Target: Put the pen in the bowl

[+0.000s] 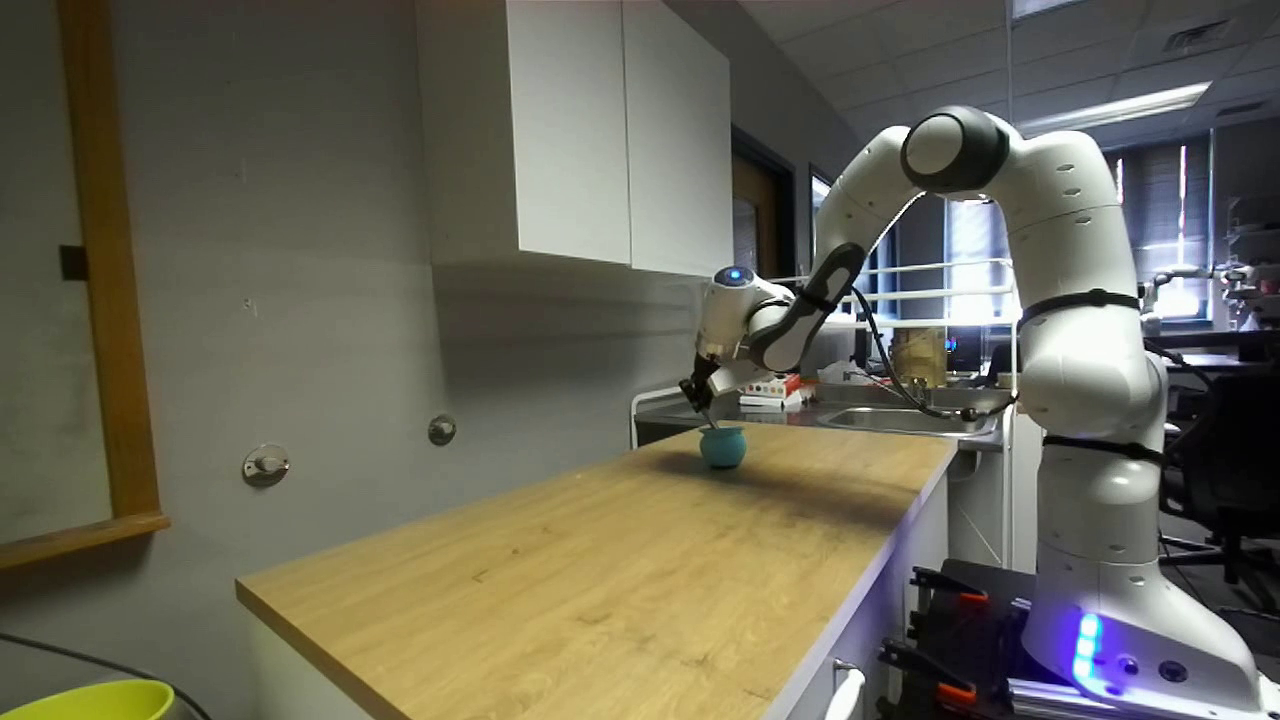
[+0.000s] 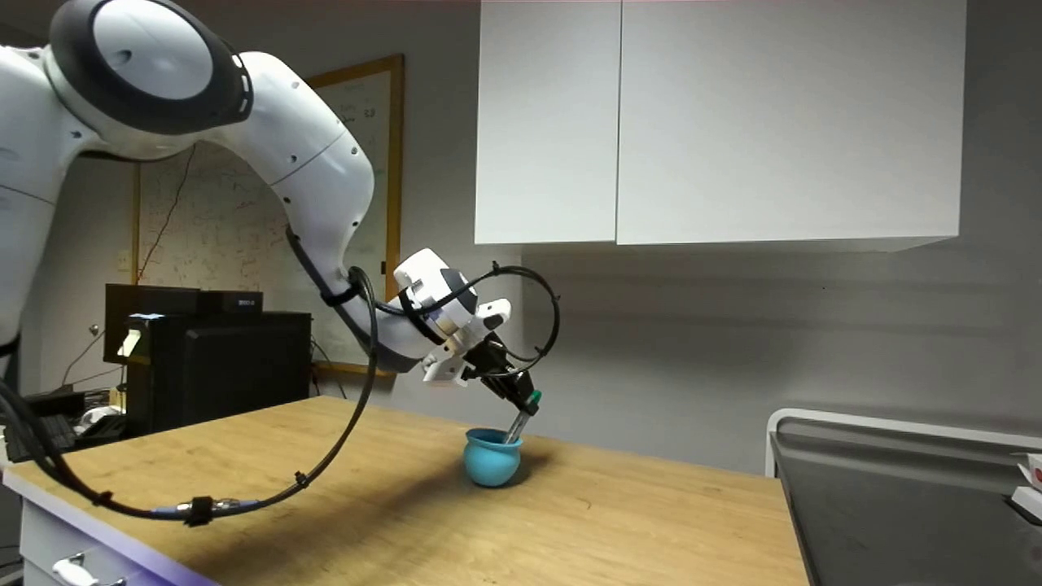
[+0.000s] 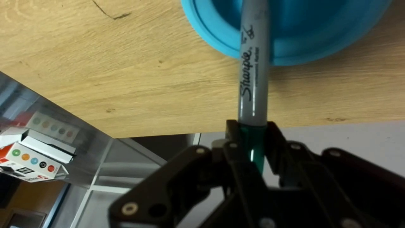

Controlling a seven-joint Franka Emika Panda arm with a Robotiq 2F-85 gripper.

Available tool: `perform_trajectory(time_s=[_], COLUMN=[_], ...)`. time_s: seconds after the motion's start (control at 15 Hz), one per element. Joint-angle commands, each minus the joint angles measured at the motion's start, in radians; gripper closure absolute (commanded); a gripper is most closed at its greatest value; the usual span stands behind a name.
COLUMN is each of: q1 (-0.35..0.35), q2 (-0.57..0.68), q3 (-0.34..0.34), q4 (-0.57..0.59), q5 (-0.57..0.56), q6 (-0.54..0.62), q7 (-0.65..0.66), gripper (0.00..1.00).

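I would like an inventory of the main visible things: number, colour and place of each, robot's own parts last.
bowl: one, blue, on the countertop
pen: one, grey and green, tilted, lower end at the bowl's mouth
countertop: one, light wood, along the grey wall
cabinet: one, white, two doors, on the wall
wall fittings: two, silver, on the wall
whiteboard: at least one, pale, wood-framed, background
sink: one, silver-grey, beyond the countertop
dotted box: one, white and red, beyond the countertop
container: one, yellow-green, in an exterior view's lower corner
arm: one, white and grey, over the countertop
gripper: one, black, shut on the pen's green end
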Motion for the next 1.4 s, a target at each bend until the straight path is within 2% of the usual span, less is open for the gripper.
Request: perform_trajectory(time_s=[0.0,0.07,0.13,0.2,0.73,0.93,1.07,1.13,1.27,1.33], q1=[0.012,0.014,0.016,0.019,0.017,0.022,0.039,0.074,0.122,0.207], q2=[-0.032,-0.042,-0.054,-0.069,-0.237,-0.308,-0.359,-0.385,-0.423,-0.442], q3=[-0.004,-0.003,-0.001,-0.001,0.003,0.003,-0.003,-0.027,-0.030,-0.086], q4=[-0.035,-0.044,-0.056,-0.068,-0.209,-0.269,-0.319,-0.346,-0.401,-0.420], q5=[-0.046,-0.048,-0.049,-0.051,-0.013,0.040,0.143,0.234,0.423,0.510], q6=[0.003,-0.001,-0.004,-0.008,-0.015,-0.028,-0.037,-0.047,-0.078,-0.108], q7=[0.057,0.061,0.062,0.066,0.050,-0.008,-0.106,-0.194,-0.366,-0.452], gripper=[0.91,0.91,0.82,0.58,0.01,0.00,0.00,0.00,0.00,0.00])
